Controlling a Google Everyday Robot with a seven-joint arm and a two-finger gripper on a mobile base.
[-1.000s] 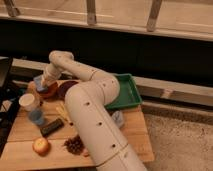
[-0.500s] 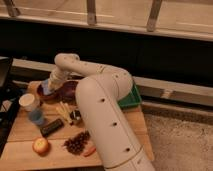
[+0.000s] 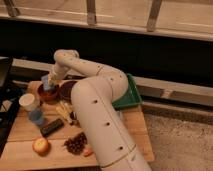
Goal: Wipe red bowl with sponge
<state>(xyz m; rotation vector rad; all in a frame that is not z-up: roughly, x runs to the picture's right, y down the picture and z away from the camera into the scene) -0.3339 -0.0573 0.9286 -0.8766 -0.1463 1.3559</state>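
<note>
Gripper (image 3: 48, 81) moved slightly right over red bowl (image 3: 48, 94) (far-left table (image 3: 30, 150)), pressing blue sponge (image 3: 46, 82); fingers clenched on it.

Test-lab setup: cluttered wooden table (image 3: 20, 150)

I can read no text, label, brand, number or sign anywhere in my camera view. The white arm carries only dark round holes, no lettering. The pincer (image 3: 50, 82) sits low over the red bowl (image 3: 48, 94) at the far left of the table (image 3: 135, 131), and I see no marking on either. The white cup (image 3: 28, 101), the dark bar-shaped item (image 3: 51, 127) and the green tray (image 3: 131, 95) show plain surfaces with nothing legible.
</note>
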